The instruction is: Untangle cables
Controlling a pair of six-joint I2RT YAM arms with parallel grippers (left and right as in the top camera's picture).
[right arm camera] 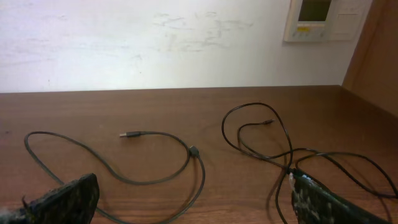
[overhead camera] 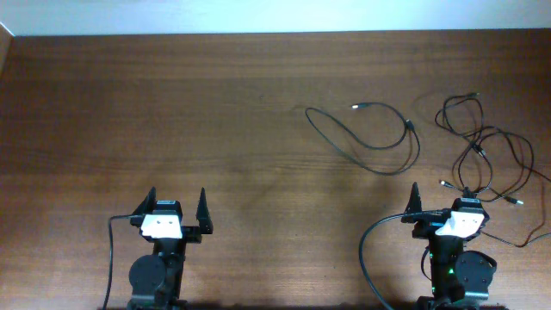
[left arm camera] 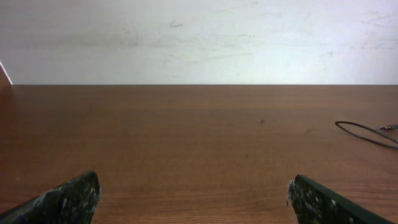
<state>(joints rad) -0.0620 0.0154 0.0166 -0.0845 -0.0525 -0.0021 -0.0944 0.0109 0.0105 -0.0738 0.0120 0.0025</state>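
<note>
Step in hand: I judge this to be the opening reach, as nothing is gripped yet.
Left gripper (overhead camera: 176, 201): jaws spread wide and holding nothing. It sits at the near edge over the bare table (overhead camera: 172, 103), well apart from any cord.
Right gripper (overhead camera: 444, 203): jaws likewise wide and empty, just short of the knotted bundle (overhead camera: 475, 149).
Where the cables lie: all on the right half. The bundle is at the far right, directly ahead of my right gripper. A separate loop (overhead camera: 411, 127) lies to its left, toward the table's middle, apart from the bundle.
Look of the cables: thin, black and limp, with small silvery plug tips (overhead camera: 355, 106). The bundle's strands cross several times in open curves, not a tight knot as far as I can tell.
Doing it well: I would take one strand near a free plug end with the right gripper, lift it low and draw it outward slowly. If the rest drags, I would pin the crossing with the left.
</note>
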